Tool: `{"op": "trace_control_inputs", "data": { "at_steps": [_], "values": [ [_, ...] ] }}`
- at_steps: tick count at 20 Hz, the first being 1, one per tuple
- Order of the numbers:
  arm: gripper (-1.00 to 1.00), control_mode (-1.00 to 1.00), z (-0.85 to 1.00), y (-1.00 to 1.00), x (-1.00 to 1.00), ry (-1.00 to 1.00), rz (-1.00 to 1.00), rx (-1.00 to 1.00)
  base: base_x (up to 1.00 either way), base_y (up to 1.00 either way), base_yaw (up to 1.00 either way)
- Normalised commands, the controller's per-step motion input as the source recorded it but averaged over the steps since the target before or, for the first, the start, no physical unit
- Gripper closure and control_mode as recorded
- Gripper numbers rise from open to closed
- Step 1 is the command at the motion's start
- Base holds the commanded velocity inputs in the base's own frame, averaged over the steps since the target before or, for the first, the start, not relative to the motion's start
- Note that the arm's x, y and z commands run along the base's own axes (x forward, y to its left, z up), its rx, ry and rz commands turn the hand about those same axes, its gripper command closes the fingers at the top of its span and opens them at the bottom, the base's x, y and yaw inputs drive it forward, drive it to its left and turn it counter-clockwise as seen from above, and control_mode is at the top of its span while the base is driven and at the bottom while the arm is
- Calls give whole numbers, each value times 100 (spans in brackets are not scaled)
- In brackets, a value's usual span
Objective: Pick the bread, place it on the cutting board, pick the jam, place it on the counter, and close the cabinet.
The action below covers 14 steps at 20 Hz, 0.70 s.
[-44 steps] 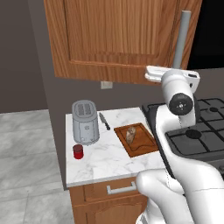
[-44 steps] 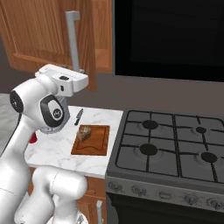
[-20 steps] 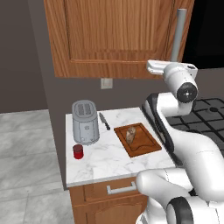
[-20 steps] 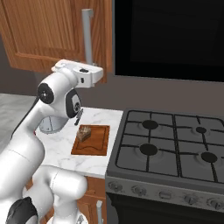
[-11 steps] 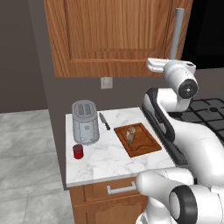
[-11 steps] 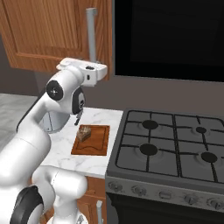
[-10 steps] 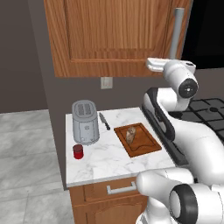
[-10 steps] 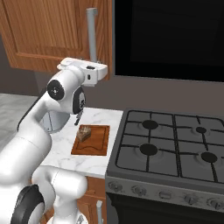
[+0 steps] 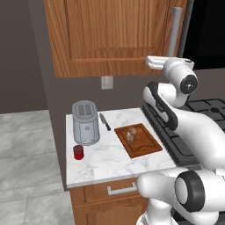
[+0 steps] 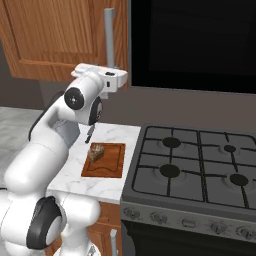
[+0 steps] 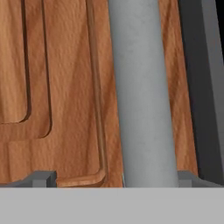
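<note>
From the left base, the brown panelled wooden cabinet [image 9: 110,35] is being shown slightly ajar above the veined white marble counter [image 9: 110,158]. From the right base, its long grey bar handle [image 10: 109,37] is being faced by the gripper [image 10: 122,80]. From the hand, the handle is being straddled by widely spread fingertips [image 11: 41,178].

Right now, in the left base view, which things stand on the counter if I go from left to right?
The jam → the toaster → the knife → the bread lying on the cutting board.
</note>
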Motion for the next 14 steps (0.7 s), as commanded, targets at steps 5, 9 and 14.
{"op": "trace_control_inputs", "data": {
  "at_steps": [5,9,14],
  "values": [
    [-100,-100,-1,0,28,0,4,0,0,0,0],
    [-100,-100,-2,0,30,0,4,0,0,0,0],
    [-100,-100,-3,0,30,0,4,0,0,0,0]
  ]
}}
